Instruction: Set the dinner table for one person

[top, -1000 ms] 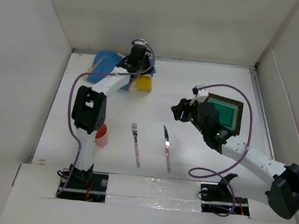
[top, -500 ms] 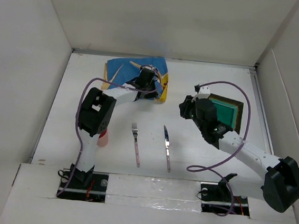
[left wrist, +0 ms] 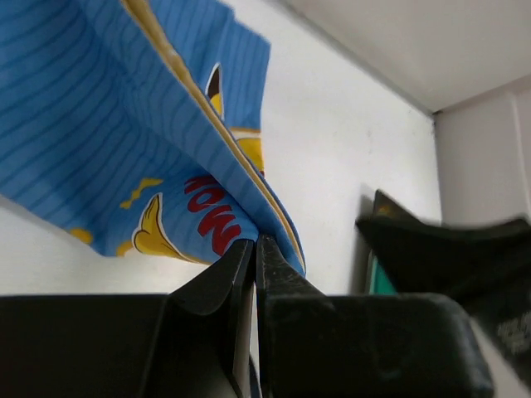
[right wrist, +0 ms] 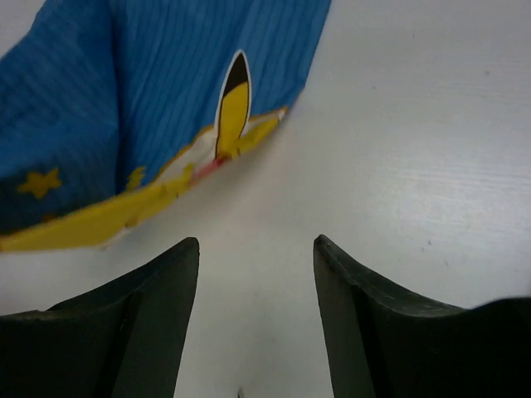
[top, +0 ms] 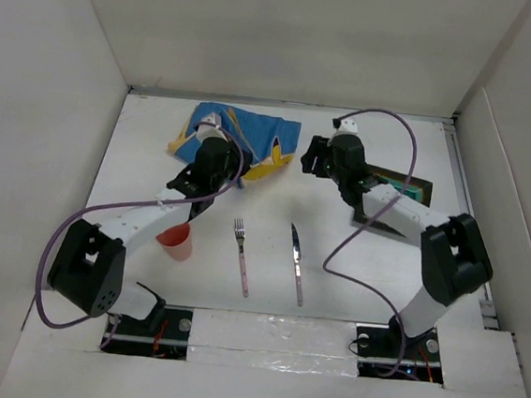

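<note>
1. Arms, two. The left arm's elbow is folded low at the near left, and its forearm runs up and right across the dinner table (top: pixel 352 273).
2. The left gripper (left wrist: pixel 253 249) has its jaws pressed together, pinching the yellow-trimmed edge of the placemat (top: pixel 244 131).
3. Placemat, one: blue with a cartoon print, rumpled and partly lifted, at the far left-centre of the dinner table.
4. Cup (top: pixel 176 240), one: red, standing just beside the left forearm, left of the fork.
5. Fork (top: pixel 240 253), one, and knife (top: pixel 295 258), one. They lie side by side but apart at centre front, handles toward the near edge.
6. The right arm's elbow is out at the right, and its forearm reaches left and away.
7. The right gripper (right wrist: pixel 257 249) has its jaws spread wide with nothing between them, well above bare table near the placemat's right corner.
8. Green dish (top: pixel 417 190), one: dark-rimmed, at the far right, partly hidden by the right arm.
</note>
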Motion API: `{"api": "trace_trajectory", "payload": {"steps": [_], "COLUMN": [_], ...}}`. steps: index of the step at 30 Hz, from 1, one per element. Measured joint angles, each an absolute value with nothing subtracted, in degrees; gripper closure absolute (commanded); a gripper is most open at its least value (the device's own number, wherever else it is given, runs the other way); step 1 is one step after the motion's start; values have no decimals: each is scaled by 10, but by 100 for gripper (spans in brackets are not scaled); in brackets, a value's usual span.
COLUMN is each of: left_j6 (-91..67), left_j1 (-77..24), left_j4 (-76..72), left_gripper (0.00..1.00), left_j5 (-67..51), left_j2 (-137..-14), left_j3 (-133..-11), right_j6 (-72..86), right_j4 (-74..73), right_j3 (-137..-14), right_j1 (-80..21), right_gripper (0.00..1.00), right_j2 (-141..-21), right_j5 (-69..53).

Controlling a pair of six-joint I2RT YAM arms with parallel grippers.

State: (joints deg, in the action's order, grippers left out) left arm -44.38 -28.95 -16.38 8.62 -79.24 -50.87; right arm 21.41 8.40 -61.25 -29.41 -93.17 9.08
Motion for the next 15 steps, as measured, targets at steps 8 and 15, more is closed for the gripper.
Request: {"api": "trace_trajectory", "payload": {"steps": [8,15], "left_j6": [-477,-493], "left_j1": [-296,-296], "left_j4": [-179,-216], "left_gripper": [100,100], "left_j5": [53,16], "left_j2": [-790,-761], "left_j3": [-408,-377], "right_j6": [257,295], "right_j4": [31,-113], "right_j3": [-853,-1113], "right_j1": [-227,-211], "right_gripper": [37,39], "right_j2": [-1178,-1355], "right_j5": [29,23]}}
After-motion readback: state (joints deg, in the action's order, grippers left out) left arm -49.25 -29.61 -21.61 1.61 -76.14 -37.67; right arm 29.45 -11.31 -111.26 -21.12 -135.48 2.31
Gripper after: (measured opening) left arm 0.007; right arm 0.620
